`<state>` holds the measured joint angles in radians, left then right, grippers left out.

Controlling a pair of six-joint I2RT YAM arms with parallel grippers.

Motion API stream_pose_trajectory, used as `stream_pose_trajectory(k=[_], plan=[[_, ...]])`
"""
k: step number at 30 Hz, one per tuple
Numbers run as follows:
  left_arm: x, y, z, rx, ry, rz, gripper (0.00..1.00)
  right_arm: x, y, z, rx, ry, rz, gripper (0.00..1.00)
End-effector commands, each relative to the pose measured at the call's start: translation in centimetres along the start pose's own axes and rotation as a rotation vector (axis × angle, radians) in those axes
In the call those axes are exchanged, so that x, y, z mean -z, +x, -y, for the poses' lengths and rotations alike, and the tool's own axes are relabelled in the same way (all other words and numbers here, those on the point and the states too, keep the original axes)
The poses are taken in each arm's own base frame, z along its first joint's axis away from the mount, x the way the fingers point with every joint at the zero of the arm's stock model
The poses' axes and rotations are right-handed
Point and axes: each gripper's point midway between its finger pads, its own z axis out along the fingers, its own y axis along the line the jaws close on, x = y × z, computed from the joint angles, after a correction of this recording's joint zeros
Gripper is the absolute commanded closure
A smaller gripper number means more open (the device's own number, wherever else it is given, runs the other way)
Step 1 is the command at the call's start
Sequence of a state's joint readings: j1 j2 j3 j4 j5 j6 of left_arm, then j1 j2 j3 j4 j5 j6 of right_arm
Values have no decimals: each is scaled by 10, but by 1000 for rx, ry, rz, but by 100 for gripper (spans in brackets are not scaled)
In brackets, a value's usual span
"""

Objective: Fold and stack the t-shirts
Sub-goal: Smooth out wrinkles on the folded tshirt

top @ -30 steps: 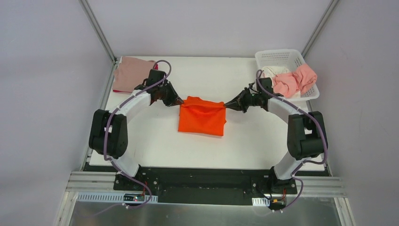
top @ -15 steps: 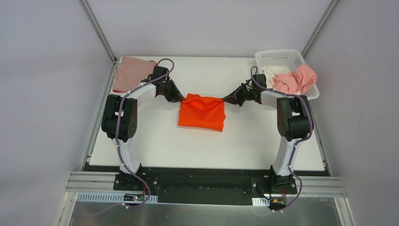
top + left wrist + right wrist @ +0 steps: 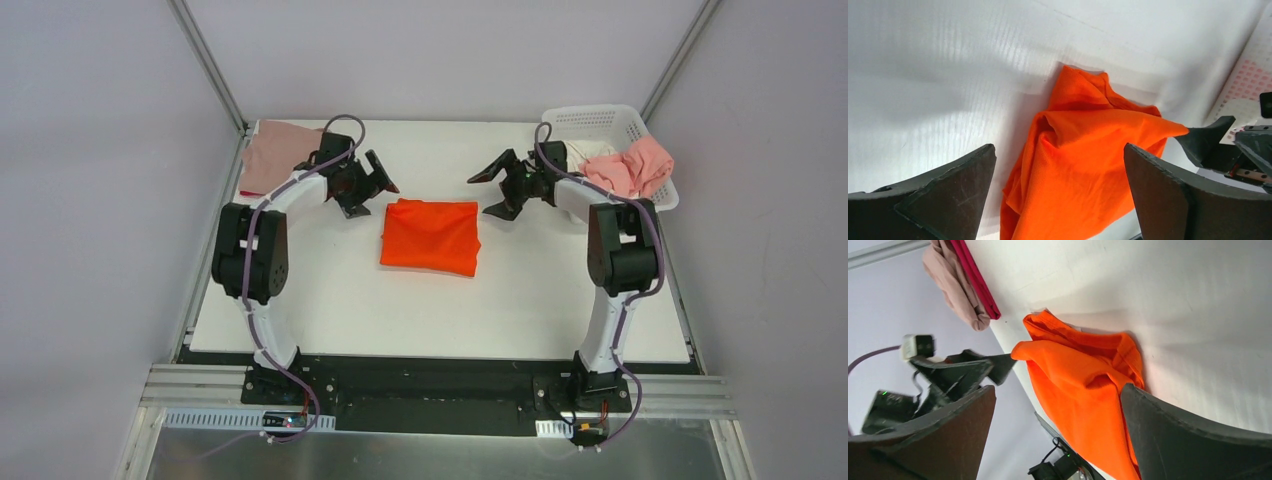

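White table (image 3: 560, 300) occupies the enclosure, with pale grey walls on three sides. Count: two arms, two grippers, five t-shirts, one basket.

Nearest, both arms rise from their bases at the near edge and reach toward the far half of the table.

Mid-table: one orange t-shirt (image 3: 430, 236) lies folded into a rough rectangle, flat on the surface, between the two grippers. It is the only shirt in the middle.

Left gripper (image 3: 368, 192): jaws spread wide, nothing held, positioned just beside the shirt's far left corner. Right gripper (image 3: 490, 194): jaws likewise spread wide, nothing held, just beside the far right corner. In the wrist views a raised corner of the orange cloth points at the opposite gripper's fingertip; contact cannot be determined there.

Far left corner: one stack of two, a dusty pink t-shirt (image 3: 275, 155) on top of a crimson t-shirt (image 3: 979, 277), of which only an edge shows.

Far right corner: one white lattice basket (image 3: 600, 116). Contents: one salmon pink t-shirt (image 3: 632, 168) and one white t-shirt (image 3: 590, 152), both crumpled, unfolded.
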<state>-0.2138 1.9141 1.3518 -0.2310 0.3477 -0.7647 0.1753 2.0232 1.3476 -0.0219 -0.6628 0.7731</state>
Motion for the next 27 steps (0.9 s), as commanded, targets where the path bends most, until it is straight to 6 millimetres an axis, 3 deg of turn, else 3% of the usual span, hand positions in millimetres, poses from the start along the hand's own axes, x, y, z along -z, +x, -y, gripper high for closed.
stream_pose_trajectory(k=[1, 4, 6, 10, 12, 17, 23, 27], plan=[[66, -32, 25, -64, 12, 201, 1, 45, 4, -18, 106, 64, 120, 0], [82, -15, 42, -108, 65, 190, 1, 60, 30, -18, 150, 64, 119, 0], [84, 2, 56, -148, 109, 151, 1, 60, 58, -17, 178, 39, 64, 0], [68, 32, 78, -171, 194, 29, 1, 49, 119, -31, 280, -63, -65, 0], [55, 37, 83, -184, 207, 3, 1, 42, 136, -33, 327, -84, -109, 0], [18, 29, 94, -221, 258, -17, 1, 18, 131, -27, 375, -89, -112, 0], [-28, 7, 74, -262, 162, 33, 1, -7, 121, 9, 416, -10, -123, 0], [-52, 8, 55, -243, 118, 8, 1, -20, 116, 39, 435, 57, -123, 0]])
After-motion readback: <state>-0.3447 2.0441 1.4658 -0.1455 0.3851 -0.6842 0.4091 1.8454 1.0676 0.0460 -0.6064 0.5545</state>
